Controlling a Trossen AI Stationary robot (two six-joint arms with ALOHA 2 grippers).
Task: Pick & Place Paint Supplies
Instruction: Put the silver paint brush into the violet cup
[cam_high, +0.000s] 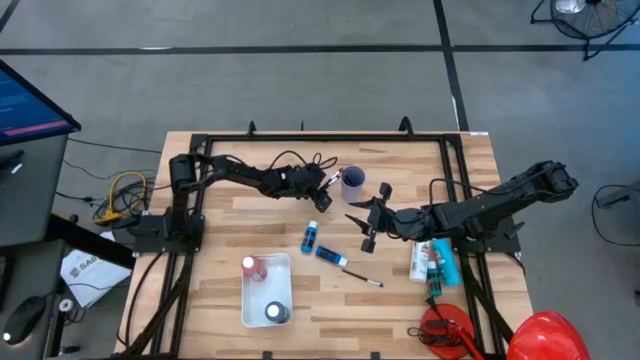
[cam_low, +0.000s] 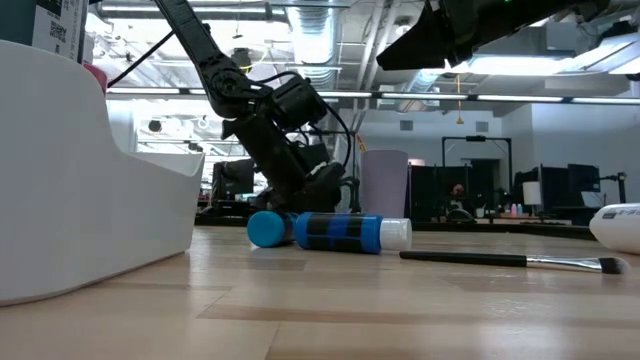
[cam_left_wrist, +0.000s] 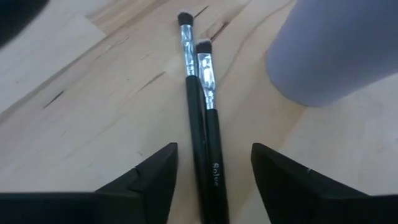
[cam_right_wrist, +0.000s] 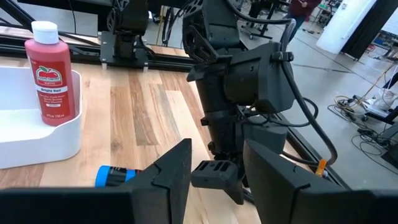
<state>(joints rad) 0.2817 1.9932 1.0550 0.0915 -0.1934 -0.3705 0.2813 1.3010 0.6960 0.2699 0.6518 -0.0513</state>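
Two thin black brushes lie side by side on the wooden table beside a lavender cup. My left gripper is open, slanting down, with one finger on each side of the brush handles and not touching them; in the high view it is left of the cup. My right gripper hangs open above the table's middle, its fingers holding nothing. Two blue bottles lie on their sides, and a third brush lies nearer the front.
A white tray at the near left holds an upright red bottle and a dark bottle. White and teal bottles lie at the right. A red helmet sits past the table's near right corner.
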